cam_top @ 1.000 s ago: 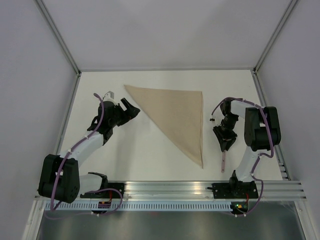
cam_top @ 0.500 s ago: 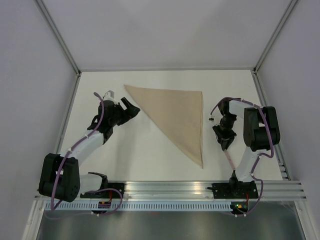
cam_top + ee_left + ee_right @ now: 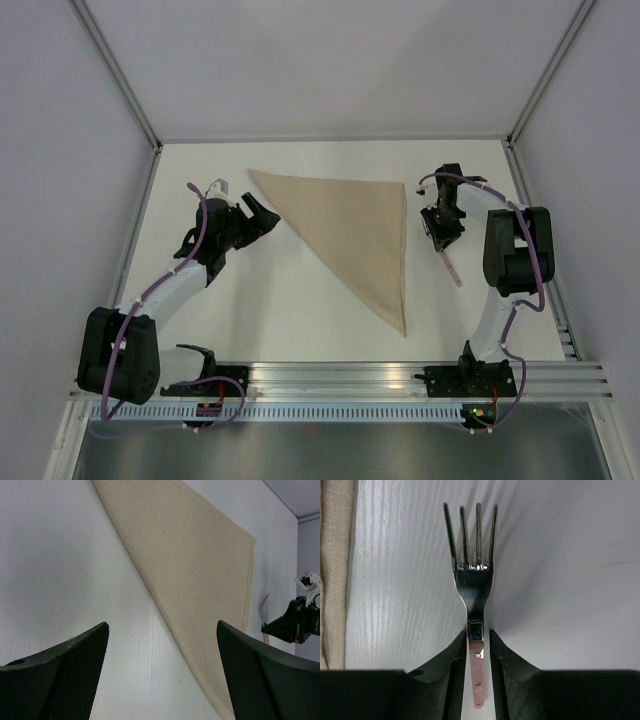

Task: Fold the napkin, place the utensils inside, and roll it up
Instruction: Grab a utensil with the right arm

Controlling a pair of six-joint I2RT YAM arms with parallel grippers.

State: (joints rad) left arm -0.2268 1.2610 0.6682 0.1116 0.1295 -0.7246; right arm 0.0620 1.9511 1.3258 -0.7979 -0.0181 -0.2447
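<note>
The napkin (image 3: 350, 235) lies flat on the worktop (image 3: 250, 300), folded into a triangle. One edge runs along its far side, one runs down its right side, and the long diagonal goes from the far-left corner to the near-right tip. In the left wrist view the napkin (image 3: 195, 580) shows a narrow hem along its right edge. In the right wrist view only a strip of it (image 3: 332, 570) shows at the left border.

The fork (image 3: 450, 265) is just right of the napkin's right edge, near its far-right corner and apart from the cloth. The right hand (image 3: 441, 230) has its fingers on either side of it, not gripping it. In the right wrist view the fingers of that hand (image 3: 474, 640) are slightly open around the pink handle just behind the metal neck. The fork (image 3: 472, 580) points its four tines straight out beyond the fingertips over bare worktop. From above, the pink handle sticks out of the hand toward the near right, and the tines are hidden under the hand.

The left hand (image 3: 262, 215) sits at the napkin's far-left corner, just beside the diagonal edge. Its fingers are spread wide and released, grasping nothing (image 3: 162, 630).
</note>
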